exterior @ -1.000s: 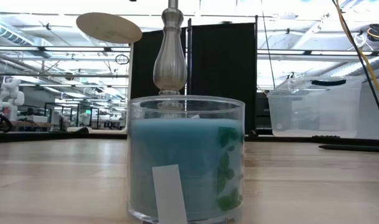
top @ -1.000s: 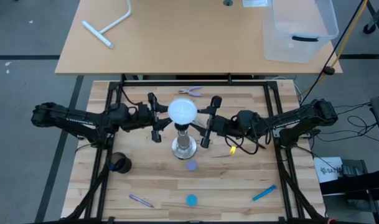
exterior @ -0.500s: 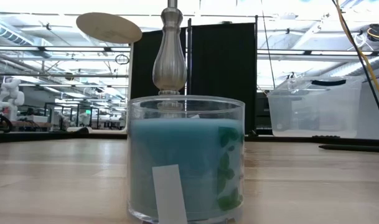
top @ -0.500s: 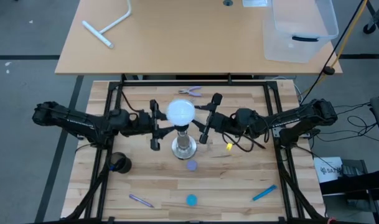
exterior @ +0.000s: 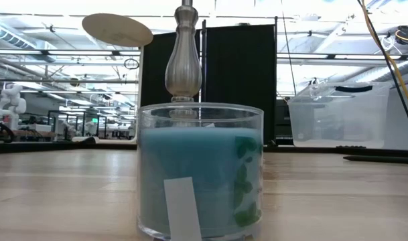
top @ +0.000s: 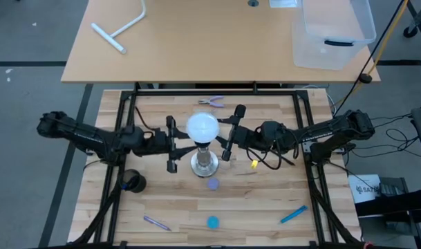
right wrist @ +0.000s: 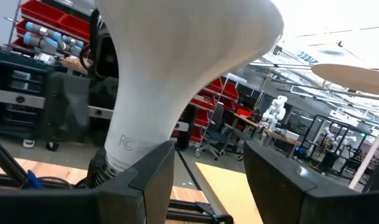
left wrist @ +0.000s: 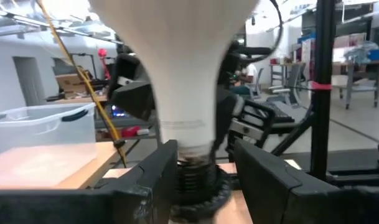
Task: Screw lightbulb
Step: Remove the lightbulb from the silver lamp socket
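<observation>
The white lightbulb (top: pixel 202 126) stands upright on the silvery socket stand (top: pixel 204 164) in the middle of the table, its screw base (left wrist: pixel 190 179) in the black socket top. To its left my left gripper (top: pixel 172 144) is open and level. In the left wrist view its fingers (left wrist: pixel 153 176) stand on either side of the bulb's neck (left wrist: pixel 180 99). My right gripper (top: pixel 232 133) is open to the bulb's right. In the right wrist view the neck (right wrist: pixel 142 118) shows off toward one finger (right wrist: pixel 153 174). Whether any finger touches the bulb, I cannot tell.
A glass jar of blue candle (exterior: pixel 200 175) stands near the table's front, with the stand's post (exterior: pixel 183 63) behind it. Pliers (top: pixel 211 102), a black round thing (top: pixel 133 182), a purple pen (top: pixel 157 223) and a blue marker (top: pixel 293 214) lie around. A clear bin (top: pixel 332 31) is on the far table.
My left gripper has swung toward the table's near edge, staying open and level beside the bulb. The bulb and the stand have kept their place.
</observation>
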Motion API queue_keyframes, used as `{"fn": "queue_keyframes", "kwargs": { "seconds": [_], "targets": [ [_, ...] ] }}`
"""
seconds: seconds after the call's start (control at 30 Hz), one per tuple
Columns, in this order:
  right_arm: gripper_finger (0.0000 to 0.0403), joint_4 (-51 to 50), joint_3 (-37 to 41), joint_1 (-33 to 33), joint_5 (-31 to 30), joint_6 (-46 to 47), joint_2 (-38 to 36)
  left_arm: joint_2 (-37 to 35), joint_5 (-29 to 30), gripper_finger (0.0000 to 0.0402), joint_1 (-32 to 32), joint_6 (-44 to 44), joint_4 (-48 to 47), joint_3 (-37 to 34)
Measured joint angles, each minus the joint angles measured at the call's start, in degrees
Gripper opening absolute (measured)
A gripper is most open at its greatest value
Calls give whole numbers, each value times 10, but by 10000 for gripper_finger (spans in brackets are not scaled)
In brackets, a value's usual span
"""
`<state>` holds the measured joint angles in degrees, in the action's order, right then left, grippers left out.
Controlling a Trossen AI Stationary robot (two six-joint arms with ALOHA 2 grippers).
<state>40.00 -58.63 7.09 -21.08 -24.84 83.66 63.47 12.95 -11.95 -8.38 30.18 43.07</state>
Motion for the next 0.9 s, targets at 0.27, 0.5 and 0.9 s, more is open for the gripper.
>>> {"fn": "queue_keyframes", "kwargs": {
  "seconds": [0.27, 0.5, 0.9],
  "targets": [
    [185, -11, 0, 6, -20, -24, 0, -17, 86, 163, -44, -46, -14, 0],
    [185, -17, 0, 13, -30, -29, -1, -25, 143, 163, -46, -59, -22, 0],
    [185, -15, 0, 41, -47, -47, -1, -37, 180, 163, -5, -55, -15, 0]
  ]
}}
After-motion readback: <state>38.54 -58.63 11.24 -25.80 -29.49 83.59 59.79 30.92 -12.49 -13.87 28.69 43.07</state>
